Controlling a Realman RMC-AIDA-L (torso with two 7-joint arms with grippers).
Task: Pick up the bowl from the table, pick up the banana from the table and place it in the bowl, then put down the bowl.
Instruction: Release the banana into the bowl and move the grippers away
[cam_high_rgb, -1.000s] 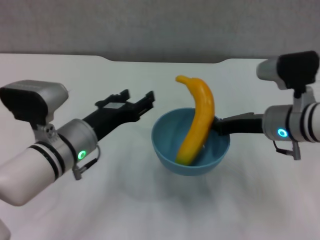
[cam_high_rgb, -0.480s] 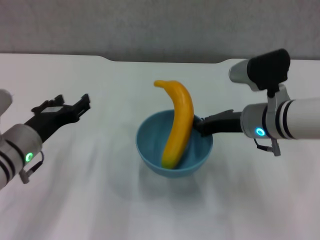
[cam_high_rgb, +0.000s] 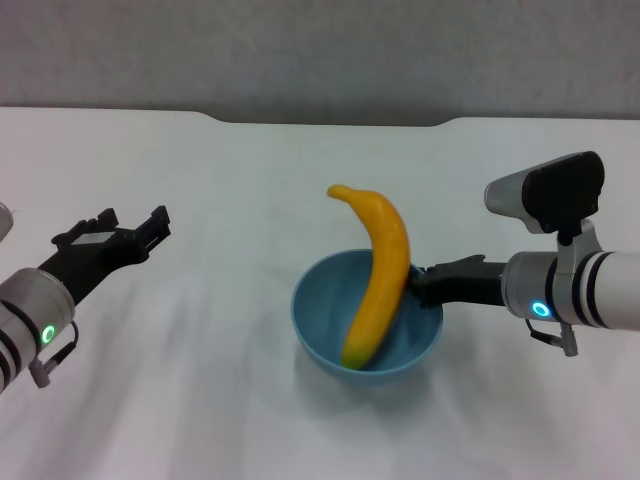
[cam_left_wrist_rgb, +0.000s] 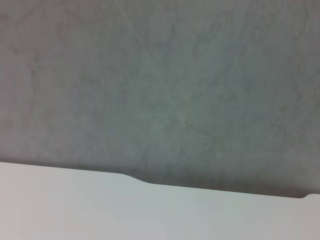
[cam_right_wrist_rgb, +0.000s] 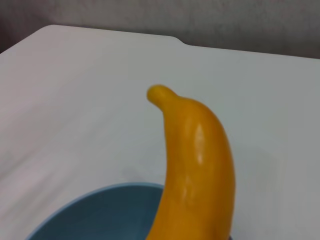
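The banana (cam_high_rgb: 378, 285) stands steeply in the bowl (cam_high_rgb: 322, 330), its long axis running from the bowl's floor up and away toward the far edge of the bench (cam_high_rgb: 200, 400). Its lower end rests inside the bowl near the front wall; its upper end curls over into a stubby tip that points to the robot's left, well above the rim. In the right wrist view the banana (cam_right_wrist_rgb: 197, 165) rises out of the blue bowl (cam_right_wrist_rgb: 95, 212) with that tip leaning the same way.

The right claw (cam_high_rgb: 422, 283) reaches in from the right and meets the bowl's rim on that side, just behind the banana; it seems closed on the rim, though the fingertips are partly hidden.

The left claw (cam_high_rgb: 115, 232) hangs over the bench well to the left of the bowl, its fingers spread apart and holding nothing.

The bench is plain white and matte, with a shallow notch in its far edge, and a grey wall (cam_high_rgb: 320, 50) rises behind it. Bare surface lies on every side of the bowl, widest to the left and in front.
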